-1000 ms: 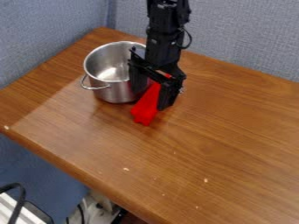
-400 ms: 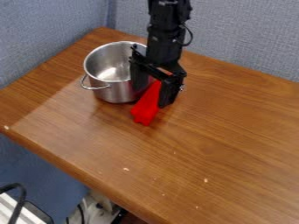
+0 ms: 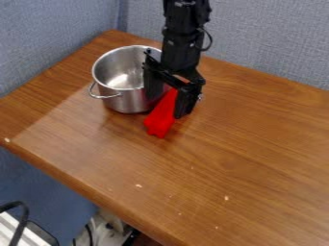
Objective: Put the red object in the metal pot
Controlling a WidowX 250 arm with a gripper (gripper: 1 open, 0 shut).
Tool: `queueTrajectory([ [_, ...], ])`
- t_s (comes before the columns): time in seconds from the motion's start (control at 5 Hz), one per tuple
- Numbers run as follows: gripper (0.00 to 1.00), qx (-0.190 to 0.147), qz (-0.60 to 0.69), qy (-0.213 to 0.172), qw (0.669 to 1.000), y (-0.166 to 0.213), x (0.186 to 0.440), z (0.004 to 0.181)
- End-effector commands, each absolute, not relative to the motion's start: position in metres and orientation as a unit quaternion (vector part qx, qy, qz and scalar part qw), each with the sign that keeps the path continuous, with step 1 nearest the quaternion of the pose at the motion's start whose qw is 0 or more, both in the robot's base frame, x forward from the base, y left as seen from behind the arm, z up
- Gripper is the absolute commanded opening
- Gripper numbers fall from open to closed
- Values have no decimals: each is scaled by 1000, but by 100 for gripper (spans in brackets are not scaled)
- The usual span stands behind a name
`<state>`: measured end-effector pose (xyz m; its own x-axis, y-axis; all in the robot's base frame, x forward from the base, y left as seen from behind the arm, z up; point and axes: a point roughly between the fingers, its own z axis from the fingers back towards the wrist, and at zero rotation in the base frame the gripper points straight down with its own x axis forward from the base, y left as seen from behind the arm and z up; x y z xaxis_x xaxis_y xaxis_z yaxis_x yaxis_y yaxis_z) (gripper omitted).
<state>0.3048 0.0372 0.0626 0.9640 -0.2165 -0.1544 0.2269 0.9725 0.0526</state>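
The red object [image 3: 160, 117] is a bright red block leaning upright on the table, its lower end on the wood and its upper part between the black fingers. My gripper [image 3: 171, 98] comes down from above and stands open around the block's top. The metal pot [image 3: 119, 77] is shiny, round and looks empty; it sits just left of the gripper, nearly touching it, with a small handle toward the front left.
The brown wooden table [image 3: 193, 173] stretches to the front and right of the block. Its left corner and front edge drop off to the floor. A blue-grey wall stands behind the pot and arm.
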Motion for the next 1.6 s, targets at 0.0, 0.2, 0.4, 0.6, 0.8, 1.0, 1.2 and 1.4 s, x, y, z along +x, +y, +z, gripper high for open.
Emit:
queueTrajectory([
  [0.0,100,43,-115,52,991,37,314,75],
  [0.2,100,39,-113,53,991,39,314,72],
  [0.4,100,37,-112,53,992,41,315,68],
  [0.6,100,35,-113,51,992,43,316,66],
  [0.8,100,32,-116,50,992,44,317,63],
  [1.0,0,29,-118,48,991,45,318,60],
  [1.2,0,31,-119,43,991,47,319,61],
  [1.4,0,38,-116,19,992,48,321,75],
])
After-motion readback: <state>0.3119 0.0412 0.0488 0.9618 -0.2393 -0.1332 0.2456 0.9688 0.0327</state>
